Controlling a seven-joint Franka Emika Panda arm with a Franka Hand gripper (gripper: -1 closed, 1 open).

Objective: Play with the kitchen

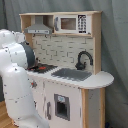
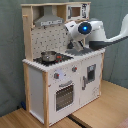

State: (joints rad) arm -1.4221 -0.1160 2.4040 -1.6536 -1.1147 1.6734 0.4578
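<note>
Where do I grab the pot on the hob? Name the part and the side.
Probably best to take the pot by its rim, from above and slightly from the front. It stands upright, mouth open, on the hob, and the pegboard back closes off the rear. No handle can be made out.

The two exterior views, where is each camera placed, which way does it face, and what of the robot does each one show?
First exterior view: sits off the kitchen's sink-end corner, looking across sink and tap; the white arm fills the first exterior view's left.
Second exterior view: sits off the hob-end corner, facing the oven door; the arm reaches in from the second exterior view's right, above the counter.
Shared: kitchen, hood, hob, arm.
</note>
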